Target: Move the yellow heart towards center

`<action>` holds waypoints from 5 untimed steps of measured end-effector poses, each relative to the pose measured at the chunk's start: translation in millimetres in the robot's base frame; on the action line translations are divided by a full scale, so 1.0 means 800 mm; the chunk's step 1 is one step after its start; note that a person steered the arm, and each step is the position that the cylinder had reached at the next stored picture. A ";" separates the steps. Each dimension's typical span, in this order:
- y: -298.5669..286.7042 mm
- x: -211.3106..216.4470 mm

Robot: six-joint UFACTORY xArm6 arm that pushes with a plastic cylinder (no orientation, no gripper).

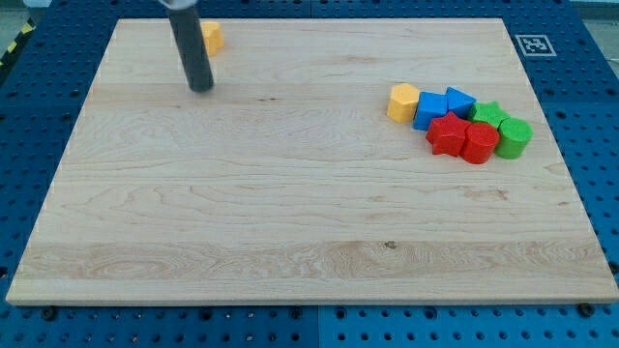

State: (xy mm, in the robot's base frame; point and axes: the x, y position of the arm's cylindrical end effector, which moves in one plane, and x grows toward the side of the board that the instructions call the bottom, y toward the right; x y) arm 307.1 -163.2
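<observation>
The yellow heart [212, 38] lies near the view's top left of the wooden board [290, 242], partly hidden behind my rod. My tip [201, 89] rests on the board just below and slightly left of the heart, apart from it by a short gap. A cluster of blocks sits at the view's right: a yellow hexagon-like block [402, 101], a blue block [430, 108], a second blue block [459, 100], a red star [446, 133], a red block [479, 142], a green star [489, 114] and a green block [515, 137].
The board lies on a blue pegboard table [600, 145]. A black and white marker tag [534, 43] sits off the board's top right corner.
</observation>
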 end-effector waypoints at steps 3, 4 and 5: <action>-0.068 -0.091; -0.073 -0.137; -0.065 -0.144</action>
State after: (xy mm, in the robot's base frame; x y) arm 191.8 -215.6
